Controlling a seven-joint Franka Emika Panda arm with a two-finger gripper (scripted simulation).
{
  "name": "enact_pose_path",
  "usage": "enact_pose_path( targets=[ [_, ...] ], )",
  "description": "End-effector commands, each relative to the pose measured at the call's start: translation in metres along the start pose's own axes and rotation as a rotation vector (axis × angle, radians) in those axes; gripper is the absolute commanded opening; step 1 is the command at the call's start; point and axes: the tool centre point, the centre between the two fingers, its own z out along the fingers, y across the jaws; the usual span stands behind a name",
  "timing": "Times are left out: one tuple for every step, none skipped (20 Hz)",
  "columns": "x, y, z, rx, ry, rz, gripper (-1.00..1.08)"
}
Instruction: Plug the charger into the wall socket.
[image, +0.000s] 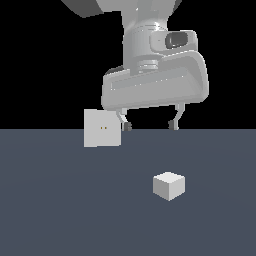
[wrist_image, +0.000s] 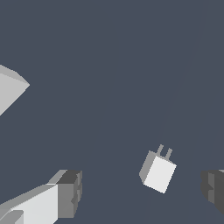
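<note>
Tool (image: 150, 125) of a grey robot arm hangs above a dark blue-grey table (image: 60, 210), its two fingers spread wide apart and holding nothing. On the table, away from its edges, rests the charger (image: 169, 185), a small white cube; the wrist view shows two short prongs sticking out of one face. Well apart from it, farther back, stands the wall socket (image: 102, 128), an upright white panel with two yellowish dots.
</note>
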Motion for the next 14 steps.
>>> enact_pose_path(
  targets=[
    [-0.005, 0.010, 0.007, -0.001, 0.008, 0.083, 1.00],
    [-0.007, 0.013, 0.010, -0.001, 0.011, 0.115, 1.00],
    [-0.009, 0.017, 0.013, -0.002, 0.013, 0.146, 1.00],
    [-0.011, 0.020, 0.016, -0.002, 0.016, 0.176, 1.00],
    [-0.013, 0.023, 0.019, -0.003, 0.019, 0.204, 1.00],
    [-0.016, 0.026, 0.021, -0.003, 0.021, 0.231, 1.00],
    [-0.018, 0.029, 0.024, -0.003, 0.023, 0.256, 1.00],
    [-0.020, 0.031, 0.026, -0.004, 0.025, 0.279, 1.00],
    [-0.021, 0.033, 0.028, -0.004, 0.027, 0.300, 1.00],
    [-0.023, 0.035, 0.030, -0.004, 0.029, 0.320, 1.00],
    [-0.025, 0.037, 0.032, -0.004, 0.030, 0.338, 1.00],
    [-0.026, 0.038, 0.033, -0.005, 0.032, 0.355, 1.00],
    [-0.028, 0.039, 0.035, -0.005, 0.033, 0.370, 1.00],
    [-0.029, 0.040, 0.036, -0.005, 0.034, 0.383, 1.00]
  ],
)
